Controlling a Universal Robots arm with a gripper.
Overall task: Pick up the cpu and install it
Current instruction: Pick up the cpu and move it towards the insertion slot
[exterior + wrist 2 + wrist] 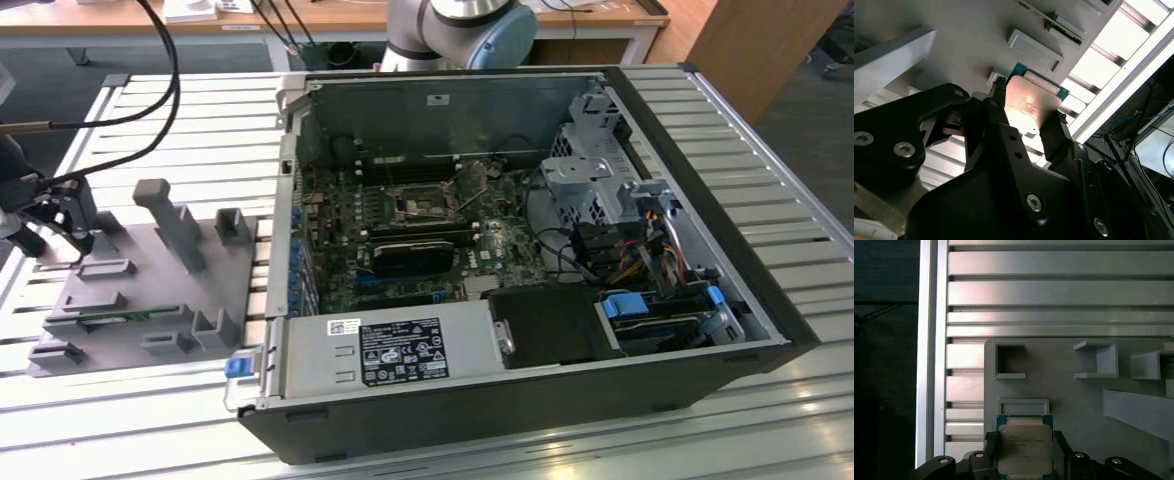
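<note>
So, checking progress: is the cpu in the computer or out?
Out. The cpu is clamped in the gripper over the grey holder plate, outside the computer case.

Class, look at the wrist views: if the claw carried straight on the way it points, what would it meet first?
Probably the cpu, which sits within the claw, and then the grey holder plate directly under it. Depth is unclear, so they may be touching now.

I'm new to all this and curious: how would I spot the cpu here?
Beside the open computer case lies a grey plastic holder plate, at the exterior view's left. There the tool grips the cpu: a small flat square with a shiny silver top and green rim, unlike the dull grey blocks around it.
</note>
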